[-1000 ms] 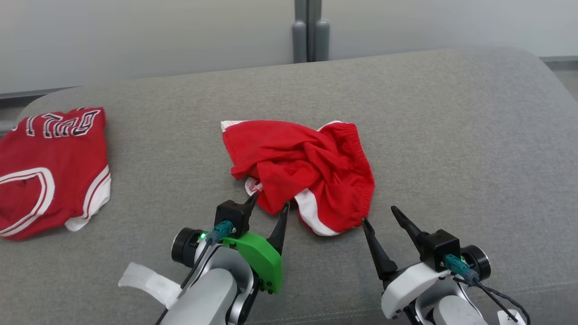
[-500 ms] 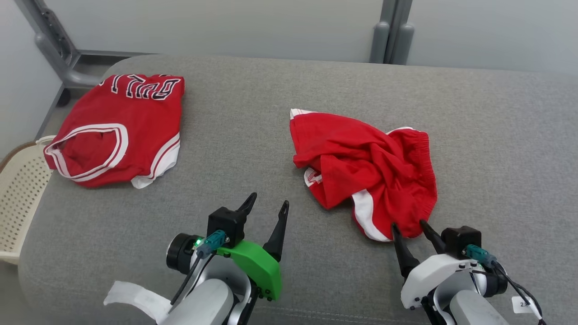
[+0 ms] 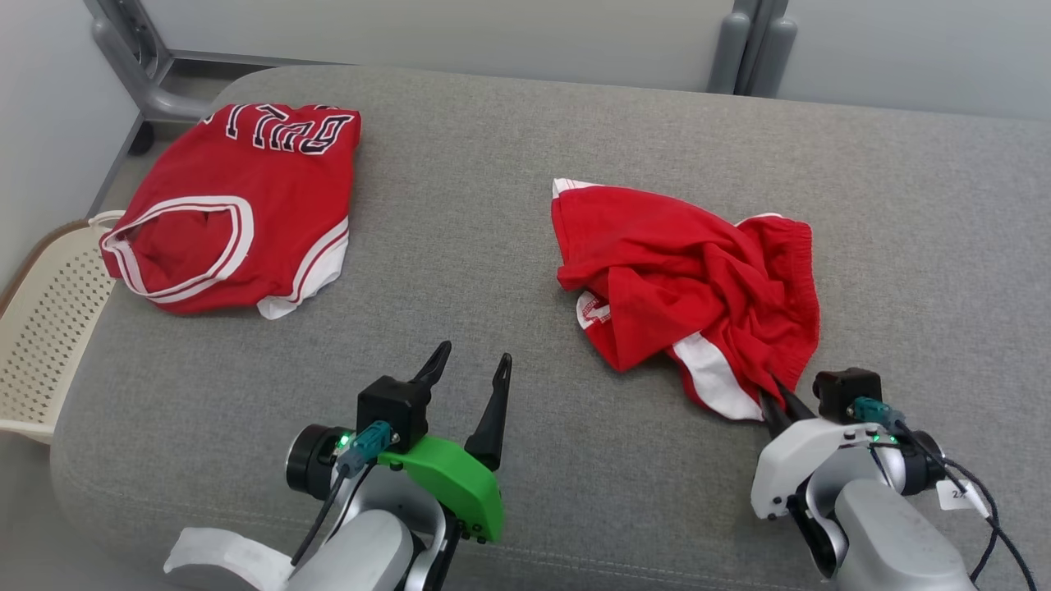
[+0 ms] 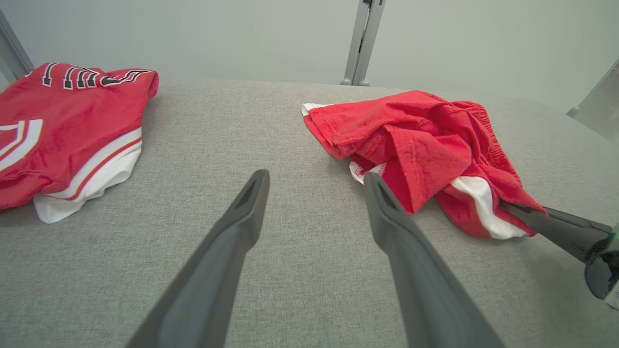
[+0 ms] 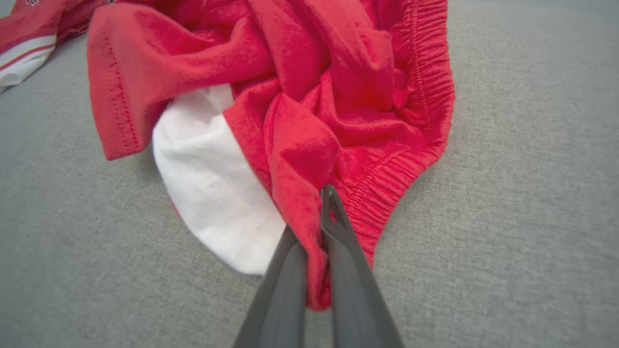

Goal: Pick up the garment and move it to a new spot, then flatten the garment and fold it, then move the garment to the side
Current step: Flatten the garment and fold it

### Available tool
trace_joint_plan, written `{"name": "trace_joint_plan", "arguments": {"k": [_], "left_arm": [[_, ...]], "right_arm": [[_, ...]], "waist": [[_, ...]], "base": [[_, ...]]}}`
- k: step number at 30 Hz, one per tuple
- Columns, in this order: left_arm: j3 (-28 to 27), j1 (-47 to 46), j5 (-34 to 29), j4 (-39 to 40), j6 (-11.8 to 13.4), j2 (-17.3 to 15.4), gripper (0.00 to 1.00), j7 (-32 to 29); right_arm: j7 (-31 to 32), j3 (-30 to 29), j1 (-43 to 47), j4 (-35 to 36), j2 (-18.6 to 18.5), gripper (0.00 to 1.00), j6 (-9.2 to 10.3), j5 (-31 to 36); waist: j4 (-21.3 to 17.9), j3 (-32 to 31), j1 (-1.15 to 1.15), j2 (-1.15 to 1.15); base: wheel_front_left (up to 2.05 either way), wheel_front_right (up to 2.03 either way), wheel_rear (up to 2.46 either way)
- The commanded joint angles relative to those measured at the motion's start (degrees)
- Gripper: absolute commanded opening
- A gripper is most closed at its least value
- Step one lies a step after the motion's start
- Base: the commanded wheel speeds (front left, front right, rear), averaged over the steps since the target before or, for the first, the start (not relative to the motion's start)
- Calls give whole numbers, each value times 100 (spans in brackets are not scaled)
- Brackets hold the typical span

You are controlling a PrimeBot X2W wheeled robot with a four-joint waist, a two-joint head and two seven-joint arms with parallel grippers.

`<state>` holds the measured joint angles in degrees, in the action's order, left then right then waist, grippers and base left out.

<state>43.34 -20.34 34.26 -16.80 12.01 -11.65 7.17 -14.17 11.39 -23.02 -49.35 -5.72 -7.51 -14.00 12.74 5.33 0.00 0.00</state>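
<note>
At the near edge of the crumpled red shorts point(image 3: 690, 279), lying mid-way on the grey cushion point(image 3: 493, 205), my right gripper point(image 3: 776, 392) pinches a fold, so I can lift them; the left gripper point(image 3: 475, 353) hangs spread nearby, not touching.

The basket point(image 3: 41, 328) is cut off at the head view's left edge, the jersey point(image 4: 63, 121) at the left wrist view's. A fold of the shorts point(image 5: 309, 96) hides one tip of the right fingers point(image 5: 346, 270); the shorts' logo is unreadable.

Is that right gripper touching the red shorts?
Touching: the right wrist view shows the right gripper shut on a fold of the red shorts.
</note>
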Motion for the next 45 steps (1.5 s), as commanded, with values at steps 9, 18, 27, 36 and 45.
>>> {"name": "trace_joint_plan", "arguments": {"k": [9,18,27,36,45], "left_arm": [[66,114,83,34,-45,75,100,48],[326,-70,22,-195,-250,273,100,20],[879,-296,-114,-749,-694,594,100,-18],[975,-622,180,-1626,-945,836,100,140],[822,-1001,632,-2531,-821,863,100,457]], "right_arm": [[219,18,-549,-77,-846,0,4,61],[515,25,-624,-119,-1379,0,4,6],[395,205,-774,-20,-1399,100,5,-38],[123,262,-663,660,-1197,100,5,-160],[31,112,-191,1673,-907,100,4,6]], "waist": [[-247,47,0,0],[-407,210,0,0],[-1030,328,0,0],[-2119,395,0,0],[-2853,491,0,0]], "base": [[0,0,0],[0,0,0],[0,0,0],[0,0,0],[0,0,0]]}}
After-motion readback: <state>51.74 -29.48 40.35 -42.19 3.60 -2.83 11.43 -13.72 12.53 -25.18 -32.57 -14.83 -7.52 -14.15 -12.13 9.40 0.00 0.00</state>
